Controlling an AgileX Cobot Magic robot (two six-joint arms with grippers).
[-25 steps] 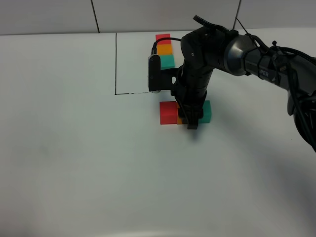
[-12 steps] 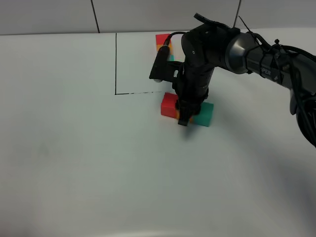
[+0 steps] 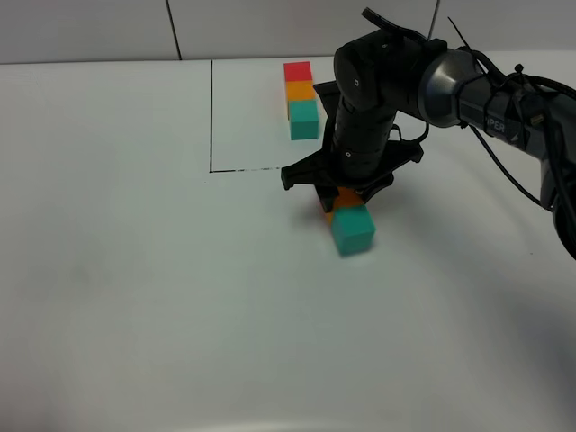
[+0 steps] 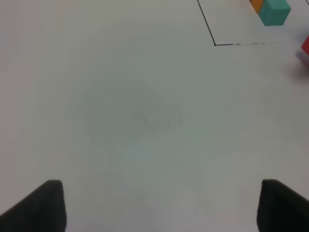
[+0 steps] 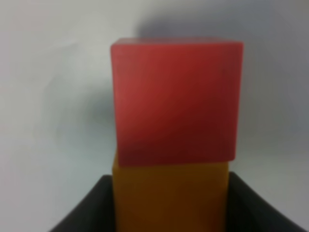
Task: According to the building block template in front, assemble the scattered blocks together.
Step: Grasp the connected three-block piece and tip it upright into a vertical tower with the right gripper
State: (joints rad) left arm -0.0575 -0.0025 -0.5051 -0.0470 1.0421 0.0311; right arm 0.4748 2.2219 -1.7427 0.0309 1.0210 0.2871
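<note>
A: While the right arm (image 3: pixel 423 76) hangs low over the middle of the white table (image 3: pixel 135 297), it hides nearly everything below it; from the high camera I get only a sliver of the orange block (image 3: pixel 345 198) under the wrist, and the teal block (image 3: pixel 352 229) touching it on the near side

B: And the right gripper (image 5: pixel 170 203)?

A: Clamped on the orange block (image 5: pixel 170 193), the dark fingers (image 5: pixel 87 210) pressing both its sides. The red block (image 5: pixel 176 99) sits flush against the orange one's far face in the wrist view. From above, the red one is completely covered by the arm

B: So the three loose cubes are together?

A: Red to orange touching, orange to teal touching, as far as each camera shows. The row lies just outside the drawn outline (image 3: pixel 211 117), near its open end

B: Where's the template?

A: Back inside the black lines: the building block template (image 3: pixel 301 99), red farthest, orange, teal nearest, in a straight touching run. The arm's elbow crosses just beside it without covering it

B: Left side?

A: The left gripper (image 4: pixel 159 205) stands wide apart, holding nothing, over bare table, well away from the blocks. Its camera catches the outline corner (image 4: pixel 215 43) and the template's teal end (image 4: pixel 275 12)
</note>
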